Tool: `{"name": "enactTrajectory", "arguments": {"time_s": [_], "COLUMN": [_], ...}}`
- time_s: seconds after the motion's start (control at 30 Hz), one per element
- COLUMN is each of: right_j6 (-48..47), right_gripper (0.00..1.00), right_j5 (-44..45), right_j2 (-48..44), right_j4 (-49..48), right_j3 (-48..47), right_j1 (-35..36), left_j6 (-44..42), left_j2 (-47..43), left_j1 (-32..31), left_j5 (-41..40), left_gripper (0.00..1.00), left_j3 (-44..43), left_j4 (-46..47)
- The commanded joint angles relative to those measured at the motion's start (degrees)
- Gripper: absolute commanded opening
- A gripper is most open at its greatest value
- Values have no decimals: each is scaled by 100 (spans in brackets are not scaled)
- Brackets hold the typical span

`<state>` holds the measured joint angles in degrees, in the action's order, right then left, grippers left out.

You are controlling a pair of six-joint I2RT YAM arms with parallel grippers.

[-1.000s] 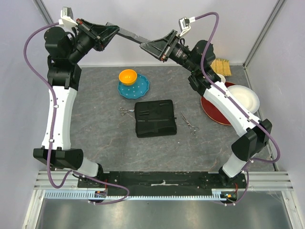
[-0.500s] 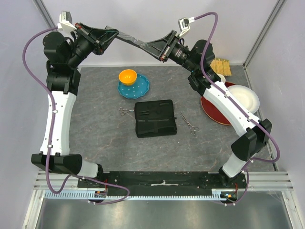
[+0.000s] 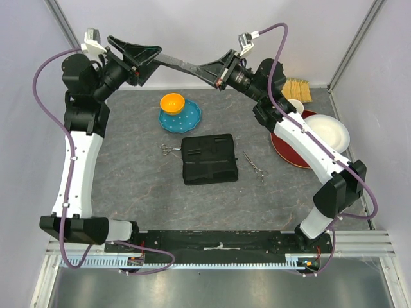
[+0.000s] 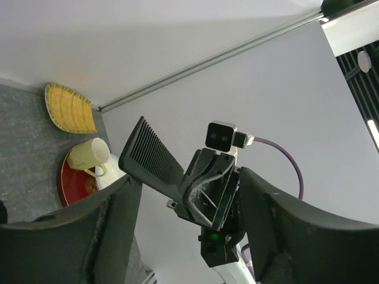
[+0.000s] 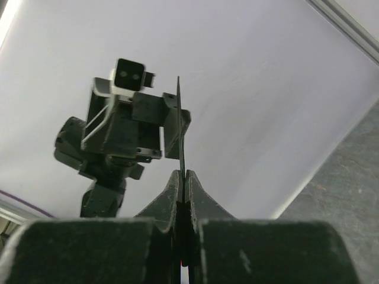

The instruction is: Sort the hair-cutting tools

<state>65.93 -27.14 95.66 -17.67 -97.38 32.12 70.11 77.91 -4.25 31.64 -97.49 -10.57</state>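
Observation:
A black comb [image 3: 180, 62] hangs high over the table's far edge, between my two raised grippers. My right gripper [image 3: 209, 68] is shut on the comb's right end; in the right wrist view the comb [image 5: 179, 124] shows edge-on, pinched at the gripper [image 5: 183, 175]. My left gripper [image 3: 145, 56] stands open around the other end, its fingers clear of the comb [image 4: 151, 158] in the left wrist view. One pair of silver scissors [image 3: 168, 149] lies left of the black case [image 3: 209, 159]. A second pair of scissors [image 3: 255, 167] lies to its right.
An orange bowl [image 3: 171, 101] sits on a teal plate [image 3: 186, 119] at the back. A red plate [image 3: 287, 149] holding a white bowl [image 3: 329, 131] and a cup [image 3: 297, 105] is at the right, with a bamboo mat [image 3: 297, 90] behind it.
My left gripper has opened off the comb while my right gripper has closed on it. Both wrists have shifted slightly downward.

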Motion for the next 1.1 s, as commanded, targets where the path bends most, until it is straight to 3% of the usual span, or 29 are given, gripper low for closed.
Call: {"name": "enactTrajectory", "arguments": {"time_s": [0.0,0.23,0.33,0.47,0.53,0.8,1.07], "right_j6": [-361,-1591,-2293,-3137,-3410,-3851,-3745], "right_gripper": [0,0,0,0,0,0,0], "right_j5": [-55,-406,-494,-459,-442,49,156], "right_j2": [-381,-934,-1145,-1260,-1251,-1207,-1137], "right_j4": [569,2134,2925,3796,4165,4343,3666], "right_j3": [359,1607,2178,2724,3136,3770,4341], "right_j1": [-83,-689,-996,-1199,-1225,-1340,-1472], "left_j6": [-1057,-2483,-2704,-2880,-2897,-2889,-2888], "left_j2": [-504,-1234,-1375,-1156,-980,-145,593], "left_j1": [-6,12,12,-5,-58,-524,-585], "left_j5": [9,-227,-150,263,474,63,-202], "left_gripper": [78,91,84,65,61,57,56], "left_j3": [352,2118,3111,4052,4614,5047,5179], "left_j4": [-532,-1694,-1659,-1326,-1001,-657,-341]}}
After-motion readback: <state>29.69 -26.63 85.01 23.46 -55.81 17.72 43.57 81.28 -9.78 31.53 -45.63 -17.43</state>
